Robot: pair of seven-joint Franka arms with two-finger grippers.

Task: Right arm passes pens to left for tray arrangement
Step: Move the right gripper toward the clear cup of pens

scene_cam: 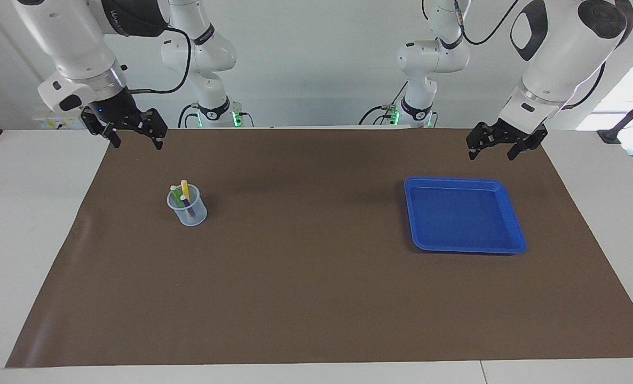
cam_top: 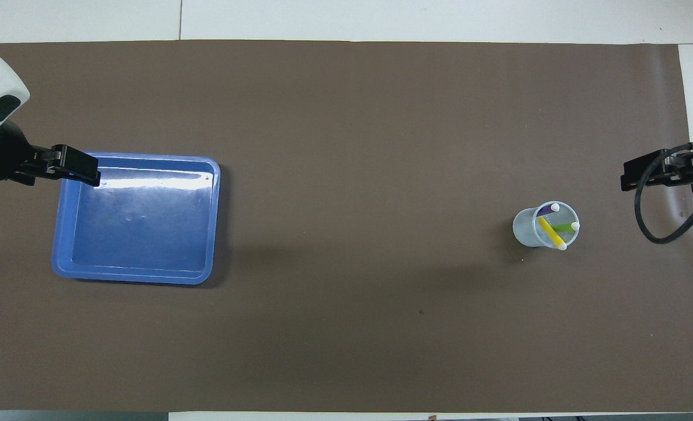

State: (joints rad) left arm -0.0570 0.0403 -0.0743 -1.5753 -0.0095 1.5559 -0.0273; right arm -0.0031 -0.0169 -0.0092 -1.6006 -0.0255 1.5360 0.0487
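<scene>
Three pens stand tilted in a small translucent cup (scene_cam: 190, 214) (cam_top: 525, 228) toward the right arm's end of the table: a yellow pen (scene_cam: 184, 188) (cam_top: 551, 233), a green pen (scene_cam: 176, 194) (cam_top: 564, 226) and a purple pen (scene_cam: 188, 207) (cam_top: 547, 209). The blue tray (scene_cam: 463, 213) (cam_top: 139, 222) lies empty toward the left arm's end. My right gripper (scene_cam: 137, 143) (cam_top: 636, 175) hangs open over the mat's edge, apart from the cup. Just as high, my left gripper (scene_cam: 491, 154) (cam_top: 80, 171) is open with nothing in it, over the tray's corner by the mat's edge.
A brown mat (scene_cam: 316, 277) (cam_top: 358, 327) covers most of the white table (scene_cam: 23, 213). The two arm bases (scene_cam: 212, 112) (scene_cam: 415, 109) stand at the robots' edge. A black cable (cam_top: 665, 234) loops down beside the right gripper.
</scene>
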